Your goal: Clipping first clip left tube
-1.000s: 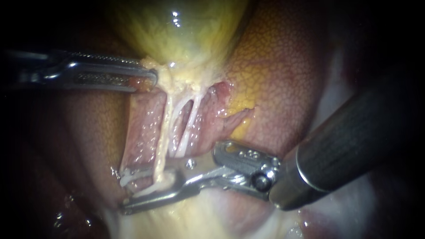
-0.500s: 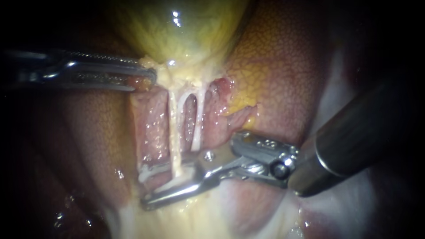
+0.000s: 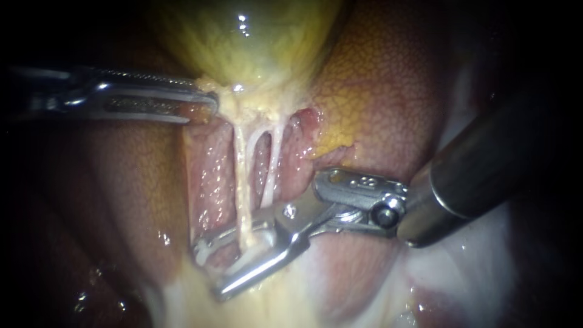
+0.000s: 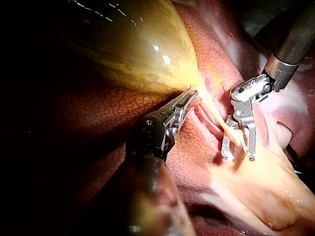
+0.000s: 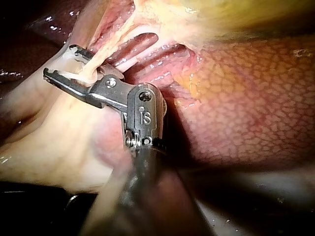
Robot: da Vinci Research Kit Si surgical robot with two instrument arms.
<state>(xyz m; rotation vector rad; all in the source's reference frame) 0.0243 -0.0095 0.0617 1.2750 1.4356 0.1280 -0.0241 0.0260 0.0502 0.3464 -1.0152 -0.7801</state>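
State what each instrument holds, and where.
Left instrument grips the gallbladder at its neck. Right instrument holds an open white clip; the left tube lies between its open jaws.

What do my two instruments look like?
The left instrument is silvery metal, with long, slim, finely toothed jaws on a dark shaft. The right instrument has a dark shaft, a silvery wrist with a round pin, and two thin jaws hooked at the tips.
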